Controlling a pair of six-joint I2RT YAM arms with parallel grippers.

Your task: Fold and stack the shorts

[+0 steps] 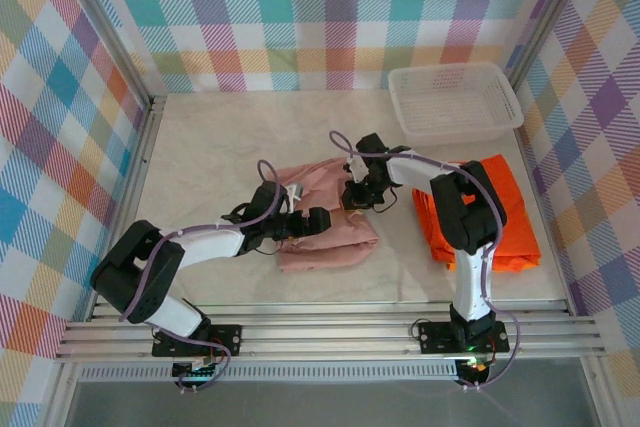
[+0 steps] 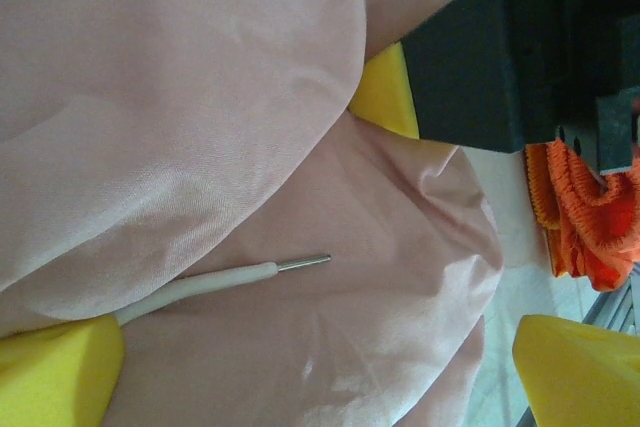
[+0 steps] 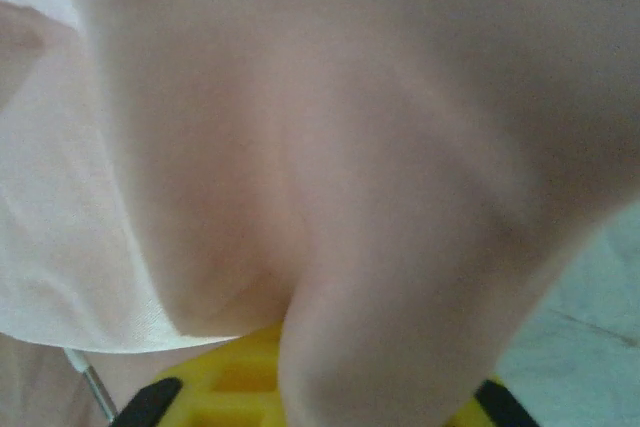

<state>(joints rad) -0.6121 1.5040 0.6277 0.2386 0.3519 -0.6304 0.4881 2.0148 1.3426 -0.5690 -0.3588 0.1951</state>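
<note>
Right hand (image 1: 358, 197) pinches crumpled dusty-pink shorts (image 1: 330, 247); left hand (image 1: 322, 219) spread wide over them.

the rumpled shorts (image 1: 330, 247) lie left of the folded shorts (image 1: 515, 217), with the basket (image 1: 450, 68) behind those.

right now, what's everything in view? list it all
pink shorts: one, dusty pink, rumpled at mid table
orange shorts: folded pile, bright orange, right side of the table; how many cannot be told
white cord: one, white with a metal tip, lying on the pink shorts
basket: one, white mesh, far right corner
table: one, pale stone look
walls: many-coloured check, around the table
left arm: white and black, jaws open over the pink shorts
right arm: white and black, jaws shut on the pink shorts' right edge
</note>
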